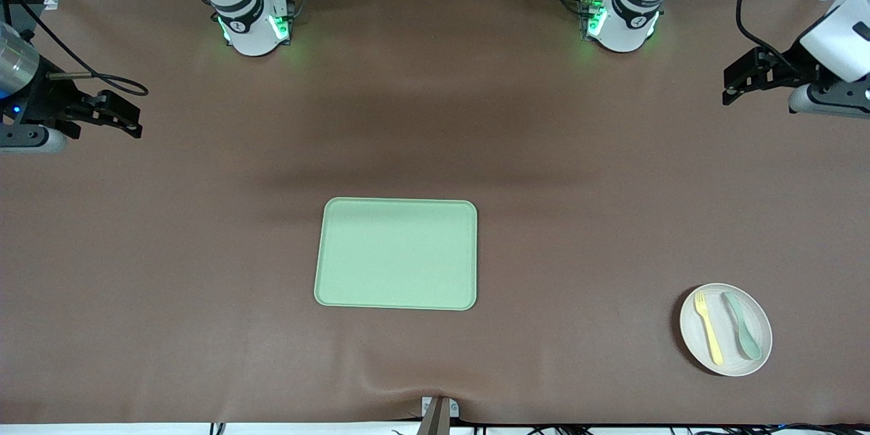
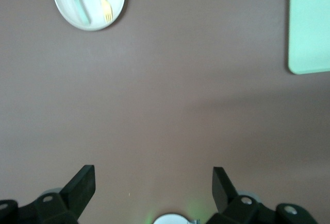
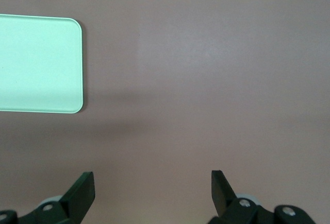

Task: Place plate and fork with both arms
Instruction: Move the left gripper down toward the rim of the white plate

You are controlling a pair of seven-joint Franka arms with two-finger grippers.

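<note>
From the front, the plate (image 1: 726,329) sits near the camera at the left arm's end, the fork (image 1: 708,327) on it beside a spoon (image 1: 742,325); the tray (image 1: 395,253) is central. I'd pinch the plate's rim squarely.

Left wrist view: left gripper (image 2: 153,187) spread wide, empty, over bare table.

Right wrist view: right gripper (image 3: 153,189) likewise apart, waiting.

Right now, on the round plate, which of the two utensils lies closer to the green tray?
The pale yellow fork does. On the plate it lies on the side toward the tray; the grey-green spoon lies beside it, toward the left arm's end.
</note>
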